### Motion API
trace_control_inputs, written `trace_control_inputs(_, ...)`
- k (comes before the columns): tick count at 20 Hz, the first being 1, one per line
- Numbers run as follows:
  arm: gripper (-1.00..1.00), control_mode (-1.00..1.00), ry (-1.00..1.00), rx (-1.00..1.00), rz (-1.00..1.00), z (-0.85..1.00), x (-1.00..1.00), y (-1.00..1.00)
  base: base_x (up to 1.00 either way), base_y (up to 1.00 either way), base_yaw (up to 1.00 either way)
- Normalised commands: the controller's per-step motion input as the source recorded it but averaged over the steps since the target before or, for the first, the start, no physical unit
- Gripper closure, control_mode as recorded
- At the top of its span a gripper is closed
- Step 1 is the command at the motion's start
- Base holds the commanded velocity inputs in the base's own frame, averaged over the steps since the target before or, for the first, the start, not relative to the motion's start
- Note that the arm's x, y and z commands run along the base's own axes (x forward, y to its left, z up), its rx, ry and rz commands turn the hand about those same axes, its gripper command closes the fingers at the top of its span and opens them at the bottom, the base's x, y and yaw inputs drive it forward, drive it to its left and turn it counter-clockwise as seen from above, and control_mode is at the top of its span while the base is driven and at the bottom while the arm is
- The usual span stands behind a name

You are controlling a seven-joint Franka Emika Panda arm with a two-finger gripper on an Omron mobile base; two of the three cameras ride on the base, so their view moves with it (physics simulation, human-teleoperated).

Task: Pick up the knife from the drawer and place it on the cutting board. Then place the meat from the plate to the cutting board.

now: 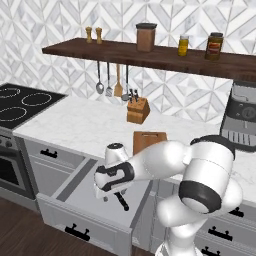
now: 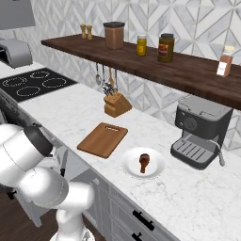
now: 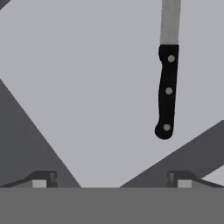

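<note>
gripper [image 3: 111,181] hovering over open drawer [image 1: 82,187], fingers spread apart, holding nothing. knife [image 3: 167,83] lying flat on drawer floor at 1 o'clock from fingertips in hand view, black handle nearest, blade running up out of frame. board [image 2: 102,139] sitting on counter [image 2: 188,188]; plate [image 2: 143,163] just beside it at 4 o'clock, carrying meat [image 2: 144,162].

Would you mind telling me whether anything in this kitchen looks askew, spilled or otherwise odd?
Nothing stands out. The drawer is open with the knife lying flat inside; the meat sits on its plate, nothing spilled.
</note>
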Motion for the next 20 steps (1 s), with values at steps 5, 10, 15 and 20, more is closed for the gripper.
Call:
trace_control_inputs(5,-1.0,-1.0,-0.02,0.02,0.12,-0.08,0.19,-0.48,0.0,0.0,0.0)
trace_control_inputs(10,-1.0,-1.0,0.0,-0.02,0.11,-0.29,0.28,-0.14,0.0,0.0,0.0)
trace_control_inputs(15,-1.0,-1.0,-0.02,-0.07,0.01,-0.26,0.34,0.0,0.0,0.0,0.0)
trace_control_inputs(20,-1.0,-1.0,-0.02,-0.07,0.0,-0.19,0.21,0.0,0.0,0.0,0.0)
